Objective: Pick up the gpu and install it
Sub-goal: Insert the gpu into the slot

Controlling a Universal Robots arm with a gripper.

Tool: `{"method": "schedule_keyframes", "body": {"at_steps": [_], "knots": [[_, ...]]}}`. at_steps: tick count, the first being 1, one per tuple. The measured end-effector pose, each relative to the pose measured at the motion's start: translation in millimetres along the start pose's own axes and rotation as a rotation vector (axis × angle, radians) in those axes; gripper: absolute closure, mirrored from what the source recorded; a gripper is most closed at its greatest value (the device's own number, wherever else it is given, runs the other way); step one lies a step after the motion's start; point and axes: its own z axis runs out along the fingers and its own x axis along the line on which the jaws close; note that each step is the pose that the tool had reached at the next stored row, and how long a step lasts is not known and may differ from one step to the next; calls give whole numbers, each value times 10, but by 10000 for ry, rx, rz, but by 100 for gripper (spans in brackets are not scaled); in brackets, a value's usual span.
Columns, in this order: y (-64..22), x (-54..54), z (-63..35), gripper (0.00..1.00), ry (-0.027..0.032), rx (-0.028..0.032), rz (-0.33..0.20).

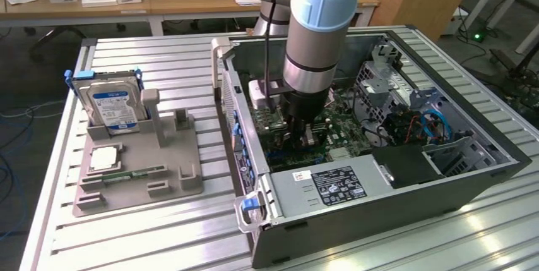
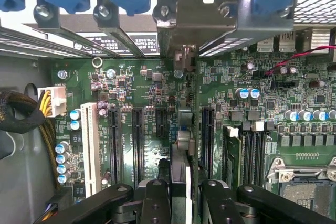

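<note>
The tool [image 2: 180, 195] is pinching the gpu [image 2: 181, 145] edge-on between its fingers, holding it just over the motherboard [image 2: 147, 87] inside the computer case [image 1: 354, 201], with the card's bracket [image 2: 202, 9] reaching the rear slot openings ahead. Risk: if the card is sitting off its slot, pressing could jam or bend it

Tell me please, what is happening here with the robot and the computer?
The robot arm reaches down into the open computer case on the table. Its gripper holds the gpu edge-on between the fingers, right above the green motherboard, with the card's metal bracket at the rear slot openings. Outside the case, a hard drive stands in a grey holder.
</note>
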Motion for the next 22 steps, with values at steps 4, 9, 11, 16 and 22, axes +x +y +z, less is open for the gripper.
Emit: {"method": "schedule_keyframes", "body": {"at_steps": [4, 9, 11, 16, 22], "knots": [[5, 0, 3, 73, -1, 2, -1], [14, 1, 6, 73, 1, 2, -1], [15, 2, 9, 73, 2, 2, -2], [16, 1, 11, 73, -1, 0, 0], [16, 1, 17, 73, 0, -1, 1]]}}
